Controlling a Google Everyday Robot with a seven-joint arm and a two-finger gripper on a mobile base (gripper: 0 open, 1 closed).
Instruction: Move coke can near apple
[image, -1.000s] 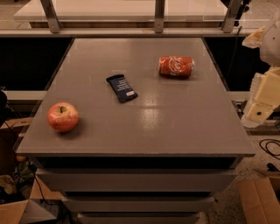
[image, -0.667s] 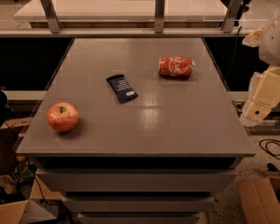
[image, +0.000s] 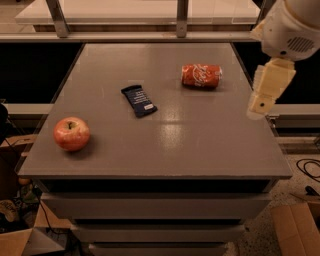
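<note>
The gripper (image: 260, 100) hangs by the right edge of the grey table (image: 165, 150), well right of the dark blue wrapper (image: 139, 100). Its arm is cut off at the top corner, and it is spread wide open. The coke can (image: 201, 76) lies on its side behind and right of the wrapper, the apple (image: 72, 133) in front and left of it near the table's edge, with bare tabletop between them.

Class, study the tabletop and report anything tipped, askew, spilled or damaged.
The red-orange aluminium drinks can lies on its side at the grey table's far right, not upright. The flat dark blue wrapper sits diagonally. Nothing is spilled. The round red apple rests stem-up, near left. The robot's pincer hangs by the right edge.
</note>
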